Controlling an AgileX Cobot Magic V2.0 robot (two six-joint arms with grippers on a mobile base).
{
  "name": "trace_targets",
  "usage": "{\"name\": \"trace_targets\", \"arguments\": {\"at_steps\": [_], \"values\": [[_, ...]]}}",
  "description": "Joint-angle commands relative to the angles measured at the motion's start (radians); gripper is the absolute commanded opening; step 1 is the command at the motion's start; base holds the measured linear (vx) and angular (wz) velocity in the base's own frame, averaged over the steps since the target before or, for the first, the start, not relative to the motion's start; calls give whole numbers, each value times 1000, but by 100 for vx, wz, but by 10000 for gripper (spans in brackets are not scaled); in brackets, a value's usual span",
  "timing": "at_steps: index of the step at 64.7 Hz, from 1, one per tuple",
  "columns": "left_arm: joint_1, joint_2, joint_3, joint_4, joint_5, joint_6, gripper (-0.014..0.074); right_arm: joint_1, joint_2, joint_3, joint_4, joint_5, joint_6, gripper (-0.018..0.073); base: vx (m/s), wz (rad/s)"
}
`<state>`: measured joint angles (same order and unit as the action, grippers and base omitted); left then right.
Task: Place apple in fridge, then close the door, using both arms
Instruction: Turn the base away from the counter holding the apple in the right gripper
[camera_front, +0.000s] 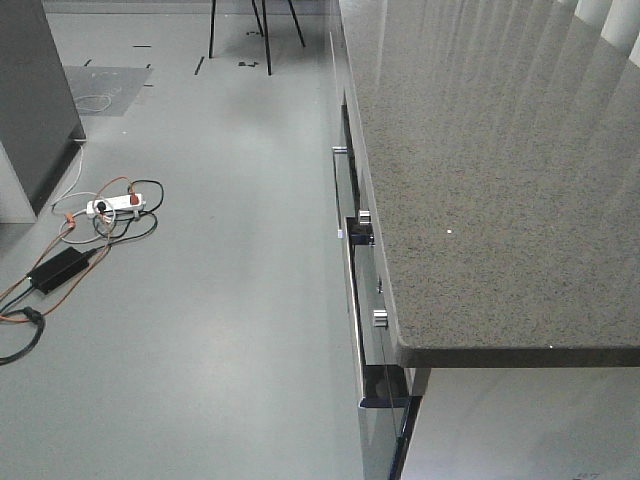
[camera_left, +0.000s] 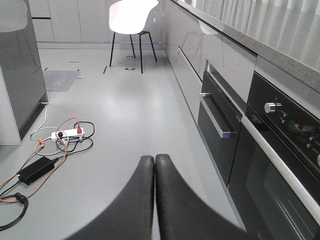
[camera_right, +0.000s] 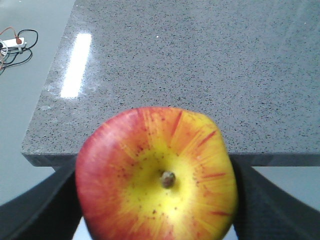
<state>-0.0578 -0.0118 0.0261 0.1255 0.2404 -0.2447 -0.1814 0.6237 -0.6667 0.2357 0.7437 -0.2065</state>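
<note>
The apple (camera_right: 157, 175), red with a yellow patch round its stem, fills the lower right wrist view. My right gripper (camera_right: 159, 192) is shut on it, one black finger (camera_right: 37, 210) on each side, and holds it just off the front edge of the speckled grey counter (camera_right: 200, 60). My left gripper (camera_left: 154, 161) is shut and empty, fingertips pressed together, above the grey floor. A tall dark grey body at the far left (camera_front: 30, 100), also in the left wrist view (camera_left: 17, 70), looks like the fridge's outside. Its door and white inside are out of view.
The counter (camera_front: 500, 170) takes up the right of the front view, with drawers and chrome handles (camera_front: 352, 235) below its edge. Black ovens (camera_left: 280, 150) line the right. A power strip and cables (camera_front: 110, 208) lie on the floor at left. A white chair (camera_left: 131, 20) stands at the back.
</note>
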Motion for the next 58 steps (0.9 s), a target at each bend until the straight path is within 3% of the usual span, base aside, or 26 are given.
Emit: {"name": "trace_targets", "arguments": {"at_steps": [1, 24, 58], "values": [[1, -14, 20, -5, -70, 1, -6, -4, 0, -30, 6, -66, -2, 246, 0, 0], [1, -14, 20, -5, -70, 1, -6, -4, 0, -30, 10, -58, -2, 246, 0, 10], [1, -14, 20, -5, -70, 1, -6, -4, 36, -30, 9, -59, -2, 246, -4, 36]]}}
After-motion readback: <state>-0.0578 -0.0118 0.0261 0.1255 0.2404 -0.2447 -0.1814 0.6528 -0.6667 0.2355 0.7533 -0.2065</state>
